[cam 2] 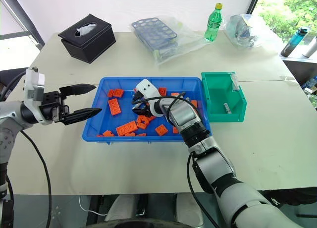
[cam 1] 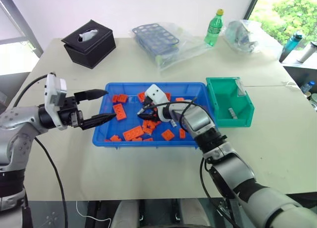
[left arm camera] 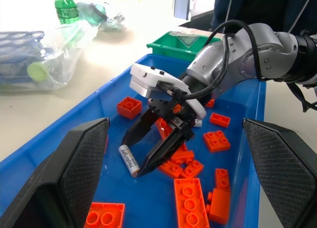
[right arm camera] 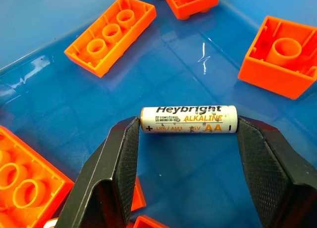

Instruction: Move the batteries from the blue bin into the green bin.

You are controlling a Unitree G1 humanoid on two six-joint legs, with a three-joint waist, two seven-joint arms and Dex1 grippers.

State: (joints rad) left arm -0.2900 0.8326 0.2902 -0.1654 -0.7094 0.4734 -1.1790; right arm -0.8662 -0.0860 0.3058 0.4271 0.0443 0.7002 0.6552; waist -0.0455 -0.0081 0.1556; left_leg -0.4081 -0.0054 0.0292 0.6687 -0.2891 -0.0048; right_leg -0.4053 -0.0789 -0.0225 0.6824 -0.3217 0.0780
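A white battery [right arm camera: 188, 120] labelled AA lies on the floor of the blue bin [cam 1: 102, 123] among orange bricks [cam 1: 132, 133]. My right gripper [cam 1: 146, 111] reaches down into the middle of the bin. Its two fingers [right arm camera: 119, 158] press against the two ends of the battery, so it is shut on it lengthwise. My left gripper [cam 1: 110, 105] hovers open over the bin's left edge, pointing across at the right gripper, with nothing between its fingers. The green bin [cam 1: 217, 95] stands just right of the blue bin, and one battery [cam 1: 232, 112] lies inside it.
At the back of the table stand a black tissue box [cam 1: 89, 43], a dark-blue tube rack in a plastic bag [cam 1: 158, 39], a green bottle [cam 1: 214, 27] and a crumpled clear bag [cam 1: 243, 34]. More bottles [cam 1: 292, 45] stand past the table's far right corner.
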